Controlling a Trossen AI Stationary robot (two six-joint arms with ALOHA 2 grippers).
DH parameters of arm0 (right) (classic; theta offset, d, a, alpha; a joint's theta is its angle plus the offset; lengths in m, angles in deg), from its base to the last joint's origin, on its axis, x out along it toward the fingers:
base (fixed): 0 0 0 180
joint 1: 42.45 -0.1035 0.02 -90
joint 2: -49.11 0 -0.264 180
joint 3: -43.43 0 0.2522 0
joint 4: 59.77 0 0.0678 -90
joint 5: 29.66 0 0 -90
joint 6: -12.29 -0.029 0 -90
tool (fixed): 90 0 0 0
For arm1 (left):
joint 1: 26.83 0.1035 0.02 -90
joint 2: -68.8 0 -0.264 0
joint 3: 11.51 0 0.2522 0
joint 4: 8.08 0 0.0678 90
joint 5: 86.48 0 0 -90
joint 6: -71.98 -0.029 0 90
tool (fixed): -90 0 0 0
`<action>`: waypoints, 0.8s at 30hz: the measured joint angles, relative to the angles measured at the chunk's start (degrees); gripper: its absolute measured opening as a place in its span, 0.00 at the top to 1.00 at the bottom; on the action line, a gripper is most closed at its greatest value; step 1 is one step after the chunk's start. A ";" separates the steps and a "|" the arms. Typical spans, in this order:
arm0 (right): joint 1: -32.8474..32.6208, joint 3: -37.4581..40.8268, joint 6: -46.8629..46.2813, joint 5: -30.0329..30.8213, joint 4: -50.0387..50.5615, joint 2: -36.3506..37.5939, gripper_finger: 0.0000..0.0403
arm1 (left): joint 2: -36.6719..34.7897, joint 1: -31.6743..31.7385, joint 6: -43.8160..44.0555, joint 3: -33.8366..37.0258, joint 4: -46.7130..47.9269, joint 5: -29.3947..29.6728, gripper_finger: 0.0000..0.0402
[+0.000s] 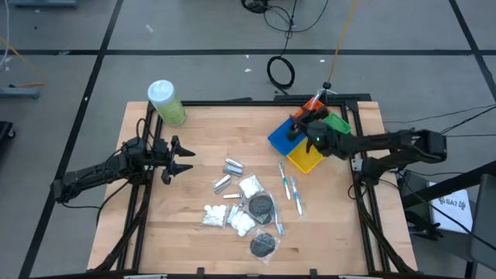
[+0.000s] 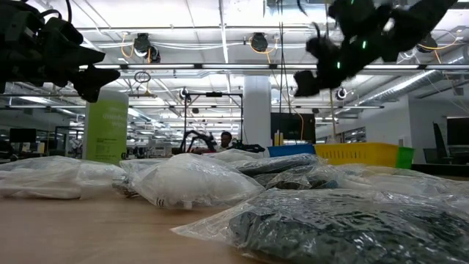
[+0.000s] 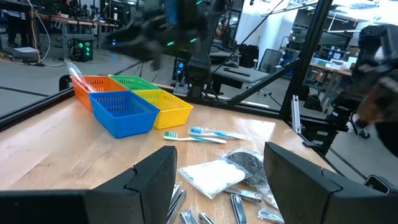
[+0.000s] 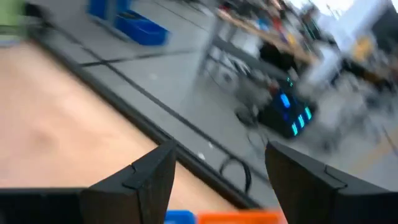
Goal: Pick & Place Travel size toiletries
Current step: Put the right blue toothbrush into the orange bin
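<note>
Seen from above, the right gripper [image 1: 298, 129] hovers with fingers apart and empty over the blue basket [image 1: 280, 139] and orange basket [image 1: 313, 103], upper right of centre. The left gripper [image 1: 183, 159] waits open at left of centre. The travel size toiletries [image 1: 246, 204] lie scattered at lower centre on the wooden table [image 1: 333, 225], well apart from both grippers.

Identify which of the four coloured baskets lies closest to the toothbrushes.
The yellow basket: its corner points at the toothbrushes, while the blue, green and orange baskets sit behind it, farther off.
</note>
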 joint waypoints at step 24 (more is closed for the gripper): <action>-43.99 -27.37 -49.69 -31.65 46.49 -8.46 0.44 | -0.02 0.00 0.00 0.00 0.00 -0.02 0.40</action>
